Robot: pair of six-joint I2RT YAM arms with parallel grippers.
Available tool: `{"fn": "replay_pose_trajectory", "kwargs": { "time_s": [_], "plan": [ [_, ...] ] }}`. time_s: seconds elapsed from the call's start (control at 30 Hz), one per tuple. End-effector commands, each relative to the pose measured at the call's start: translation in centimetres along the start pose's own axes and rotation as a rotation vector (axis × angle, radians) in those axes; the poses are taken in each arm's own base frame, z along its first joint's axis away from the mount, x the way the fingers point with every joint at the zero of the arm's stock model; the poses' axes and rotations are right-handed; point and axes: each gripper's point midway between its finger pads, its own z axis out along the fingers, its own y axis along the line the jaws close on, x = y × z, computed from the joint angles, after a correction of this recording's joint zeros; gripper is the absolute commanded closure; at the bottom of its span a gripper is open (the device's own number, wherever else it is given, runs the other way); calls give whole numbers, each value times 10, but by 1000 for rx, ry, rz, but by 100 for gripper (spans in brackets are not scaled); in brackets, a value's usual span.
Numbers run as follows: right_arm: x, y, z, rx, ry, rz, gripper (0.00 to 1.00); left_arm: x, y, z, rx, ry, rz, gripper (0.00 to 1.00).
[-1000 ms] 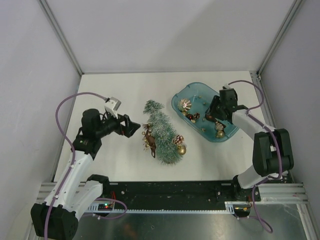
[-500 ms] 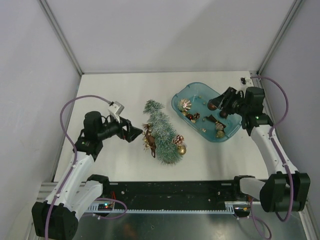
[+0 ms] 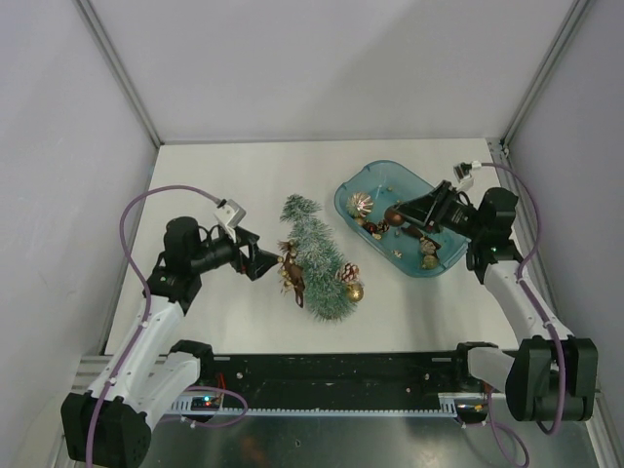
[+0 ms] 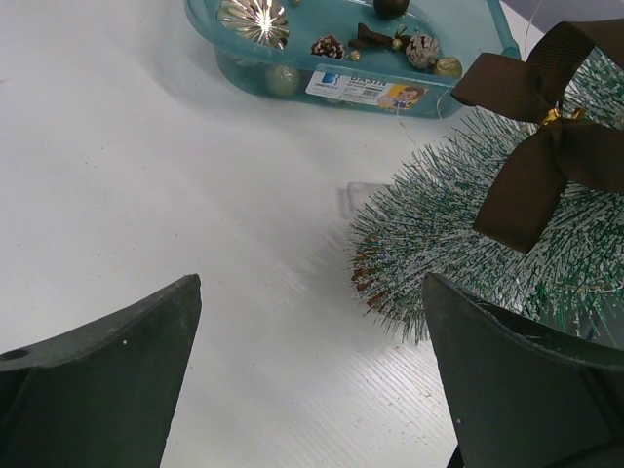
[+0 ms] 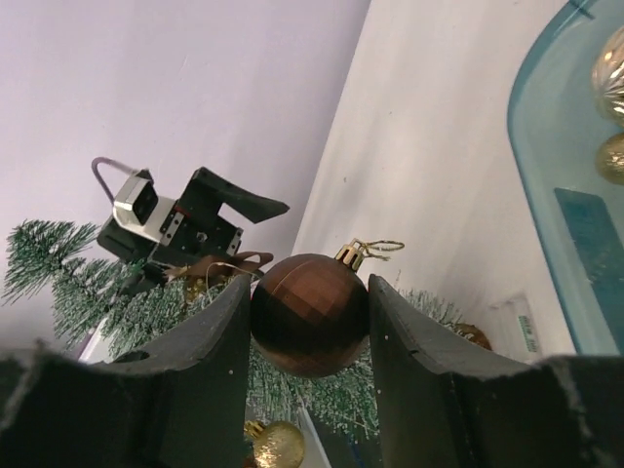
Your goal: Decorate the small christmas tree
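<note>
Tree (image 3: 317, 258): sat mid-table between your two arms, brown bow (image 4: 536, 127) on its bristles.
Left gripper (image 3: 265, 259): you had it spread wide and empty, just left of the tree.
Right gripper (image 3: 398, 214): you had it clamped on a brown bauble (image 5: 310, 314) above the teal tray (image 3: 395, 180), far right.

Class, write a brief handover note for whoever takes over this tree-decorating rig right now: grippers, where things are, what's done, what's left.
Left gripper: open, empty, beside the small christmas tree.
Right gripper: shut on a brown ball ornament, by the teal tray.
Tree: mid-table, seemingly lying on its side.
Done: brown bow, pinecone and gold ball are on the tree.
Left: hang the brown ball; more ornaments lie in the tray.
</note>
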Motion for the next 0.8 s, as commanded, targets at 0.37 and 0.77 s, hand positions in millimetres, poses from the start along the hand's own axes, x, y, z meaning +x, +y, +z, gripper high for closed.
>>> {"fn": "replay_pose_trajectory", "kwargs": {
  "time_s": [0.37,0.77],
  "plan": [
    [-25,-144,14,534,-136,17,72,-17,-11,-4,42,-56,75,0],
    [-2,-219,19,829,-48,16,51,-18,-13,-4,52,-59,81,0]
  ]
}}
